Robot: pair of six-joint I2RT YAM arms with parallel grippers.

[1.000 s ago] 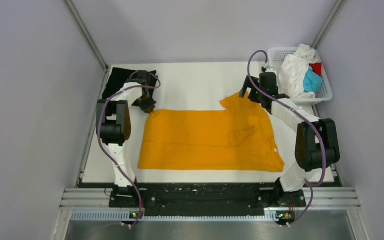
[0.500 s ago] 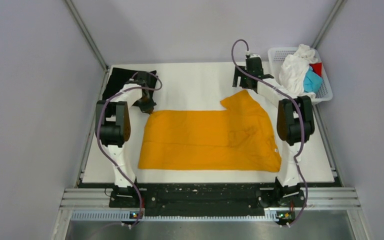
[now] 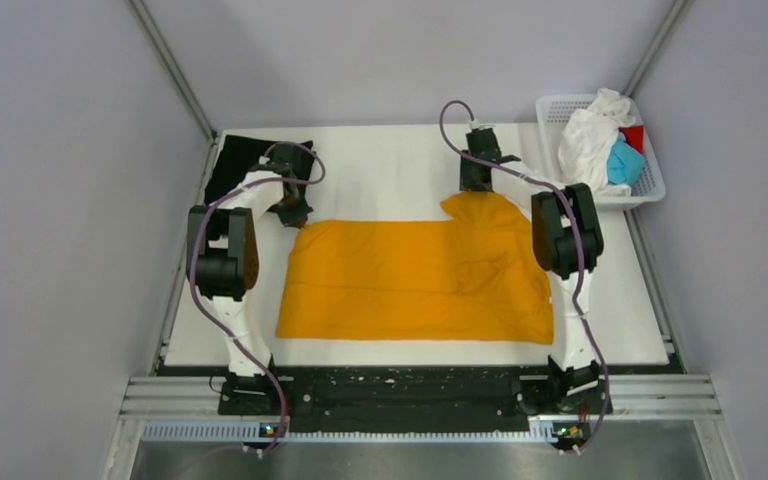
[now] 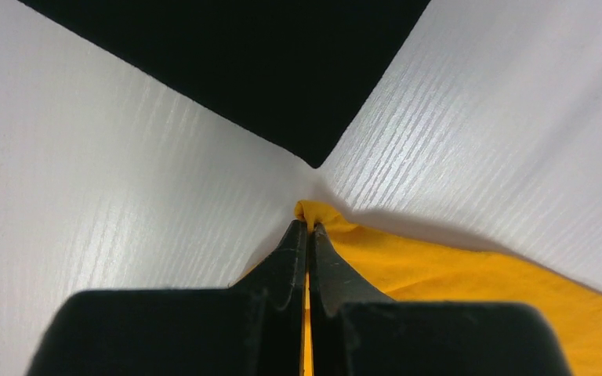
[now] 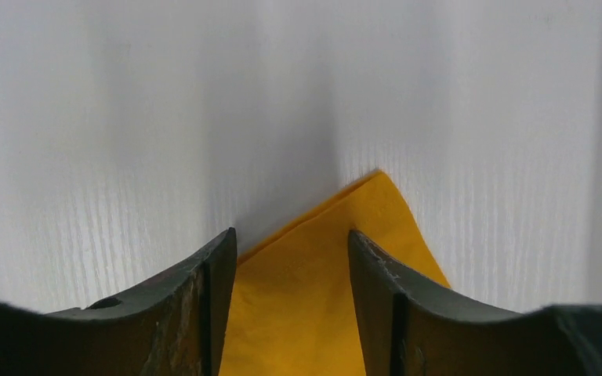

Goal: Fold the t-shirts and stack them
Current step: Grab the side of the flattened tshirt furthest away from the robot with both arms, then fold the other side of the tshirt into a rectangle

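Top external: found orange-yellow t-shirt (image 3: 415, 280) spread flat mid-tabletop (image 3: 390, 160), long axis running left to right. Saw left pincer (image 3: 293, 213) clamped shut on its far-left corner. Noted right pincer (image 3: 475, 185) part-open, straddling the far-right corner tip, cloth lying between the jaws and back toward that arm's base, not yet gripped. Judged a squeeze there as the next need.
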